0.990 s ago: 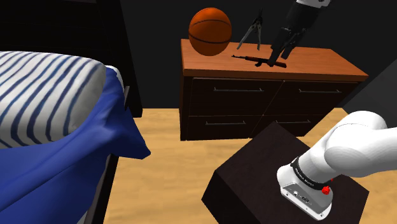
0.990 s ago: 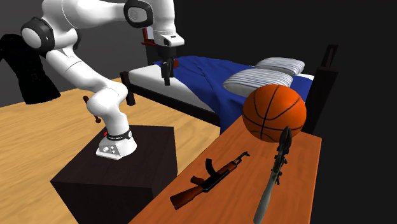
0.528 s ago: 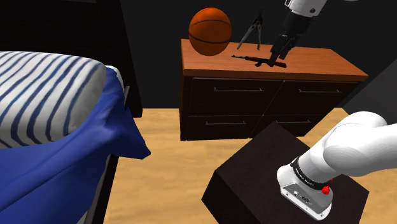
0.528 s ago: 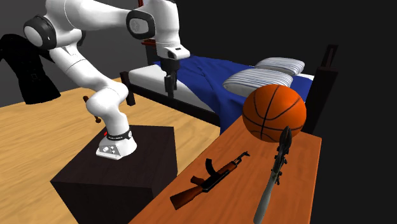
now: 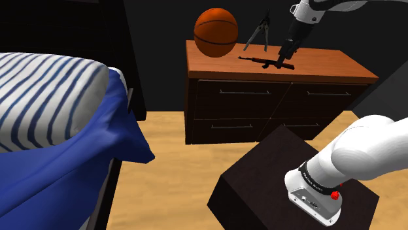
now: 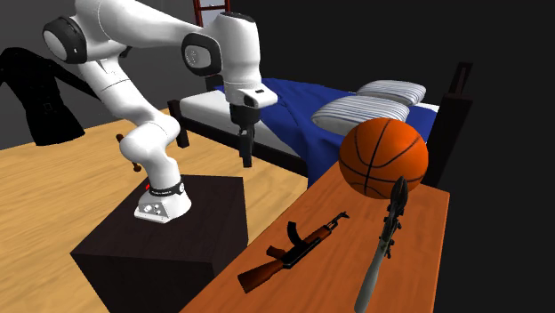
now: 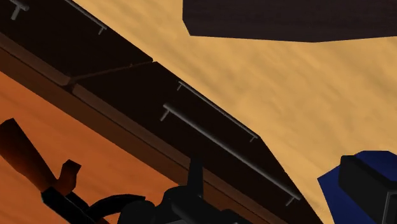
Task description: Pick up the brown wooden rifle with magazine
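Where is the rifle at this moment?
In the shoulder view the rifle lies on the dresser top, right of the basketball and nearer the camera than the dark tool.

Readable text: none you can log. The dark collar [image 5: 312, 185] at the foot of the arm carries a thin line of pale lettering, too small to make out. You see the same collar [image 6: 163, 188] in the second exterior view, and there it is equally illegible.
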You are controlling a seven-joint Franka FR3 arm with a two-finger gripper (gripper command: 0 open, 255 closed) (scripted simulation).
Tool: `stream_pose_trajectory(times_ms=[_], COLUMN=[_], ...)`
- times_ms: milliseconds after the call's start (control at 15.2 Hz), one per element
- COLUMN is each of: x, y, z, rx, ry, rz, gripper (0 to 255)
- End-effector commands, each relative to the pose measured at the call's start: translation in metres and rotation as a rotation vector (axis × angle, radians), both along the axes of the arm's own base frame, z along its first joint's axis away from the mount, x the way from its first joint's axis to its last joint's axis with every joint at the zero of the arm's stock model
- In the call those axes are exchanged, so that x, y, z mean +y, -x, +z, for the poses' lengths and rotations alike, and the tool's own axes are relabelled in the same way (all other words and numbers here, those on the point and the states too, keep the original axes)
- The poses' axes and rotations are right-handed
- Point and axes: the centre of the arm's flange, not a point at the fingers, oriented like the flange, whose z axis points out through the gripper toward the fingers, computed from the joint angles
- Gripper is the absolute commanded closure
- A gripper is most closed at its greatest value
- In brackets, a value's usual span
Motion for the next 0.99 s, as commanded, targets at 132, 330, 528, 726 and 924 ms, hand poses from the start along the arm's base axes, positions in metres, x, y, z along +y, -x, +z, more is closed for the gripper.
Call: stream_pose_trajectory(times_ms=[132, 330, 528, 726, 924], x=[-0.04, -0.071, -0.102, -0.134, -0.165], y=[-0.022, -0.038, -0.054, -0.071, -0.089], z=[-0.02, -0.033, -0.046, -0.058, -0.07], rx=[-0.007, -0.012, -0.017, -0.022, -0.027], ry=[0.019, 0.033, 0.046, 0.06, 0.073], rz=[0.023, 0.038, 0.054, 0.07, 0.085], gripper=[0, 0, 0, 0, 0])
